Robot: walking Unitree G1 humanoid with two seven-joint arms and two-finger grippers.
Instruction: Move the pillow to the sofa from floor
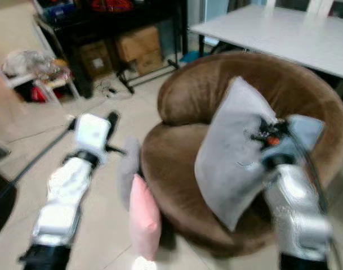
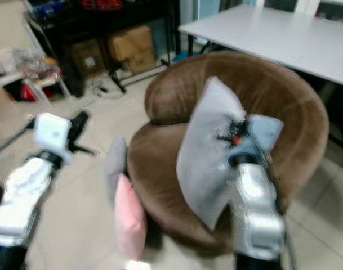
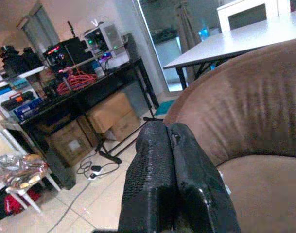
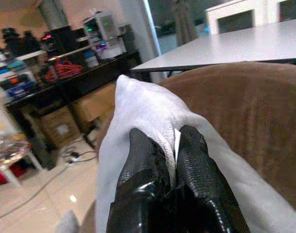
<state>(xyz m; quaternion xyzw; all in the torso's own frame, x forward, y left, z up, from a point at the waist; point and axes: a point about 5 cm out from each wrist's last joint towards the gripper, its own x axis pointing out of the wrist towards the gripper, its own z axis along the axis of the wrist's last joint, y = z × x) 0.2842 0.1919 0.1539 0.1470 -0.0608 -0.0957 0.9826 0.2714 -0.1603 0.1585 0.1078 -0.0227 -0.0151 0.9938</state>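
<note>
Pinched grey pillow (image 1: 236,152) in right tool (image 4: 169,145), long axis upright, directly above sofa (image 1: 306,95) seat; left tool (image 3: 172,145) pressed together.

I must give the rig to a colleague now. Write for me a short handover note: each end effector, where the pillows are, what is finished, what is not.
Right end effector: shut on the grey pillow, pinching its fabric and holding it over the seat of the brown sofa.
Left end effector: shut, holding nothing, raised over the floor to the left of the sofa.
Done: the grey pillow is up from the floor and at the sofa.
Left: lower and release it on the seat. A pink pillow and another grey one stand on the floor against the sofa's left side.
</note>
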